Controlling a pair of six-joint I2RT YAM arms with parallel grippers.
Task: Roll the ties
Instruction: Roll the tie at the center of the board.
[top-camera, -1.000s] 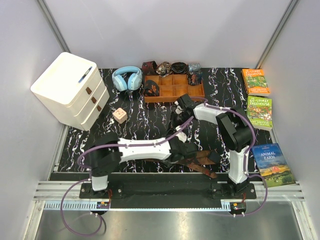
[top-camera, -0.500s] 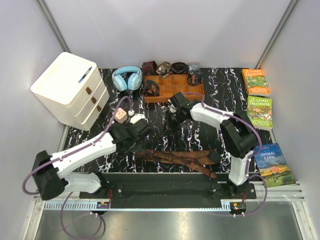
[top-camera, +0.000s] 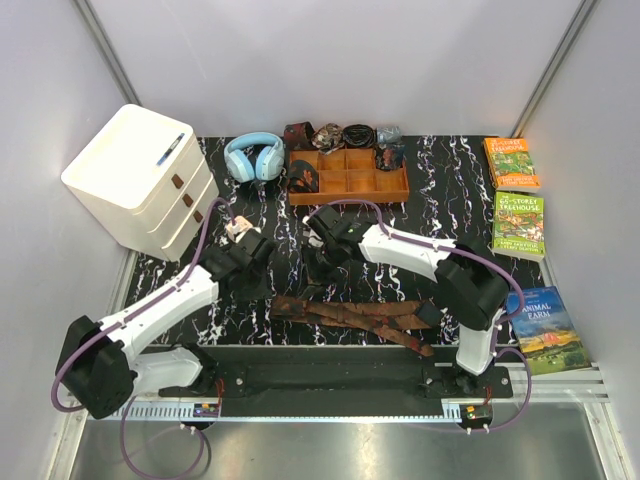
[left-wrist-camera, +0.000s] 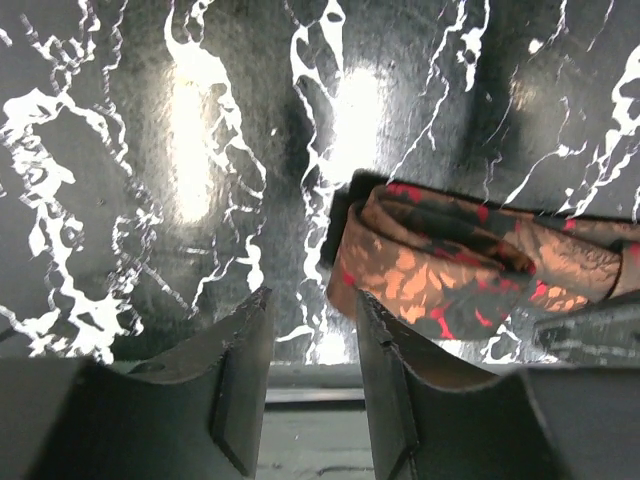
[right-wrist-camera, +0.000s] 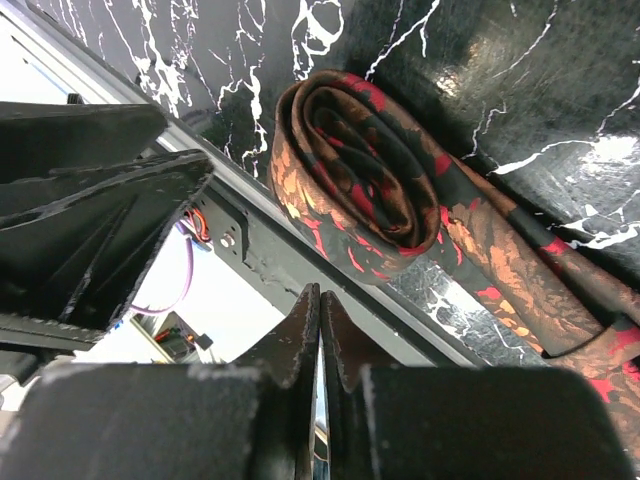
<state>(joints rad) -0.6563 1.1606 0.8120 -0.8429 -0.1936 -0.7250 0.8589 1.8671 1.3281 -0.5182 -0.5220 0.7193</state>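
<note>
The ties (top-camera: 350, 314) lie crossed as dark brown, reddish-patterned strips along the near edge of the mat. Their left end is curled into a loose roll (top-camera: 283, 308), which shows close up in both wrist views (left-wrist-camera: 440, 262) (right-wrist-camera: 350, 170). My left gripper (top-camera: 258, 280) (left-wrist-camera: 312, 300) hangs just left of that roll, jaws open with nothing between them; its right finger (left-wrist-camera: 385, 370) is close beside the fabric. My right gripper (top-camera: 312, 268) (right-wrist-camera: 320, 296) hovers just behind the roll, shut and empty.
An orange-brown wooden tray (top-camera: 348, 196) with rolled items stands at the back, blue headphones (top-camera: 253, 157) to its left. A white drawer unit (top-camera: 140, 180) fills the left; a small wooden cube (top-camera: 238, 230) sits behind my left wrist. Books (top-camera: 518, 222) line the right side.
My left arm has swung left off the ties, its jaws narrowing. My right arm has moved left and nearer, toward the ties' rolled left end, which now lies uncovered.
</note>
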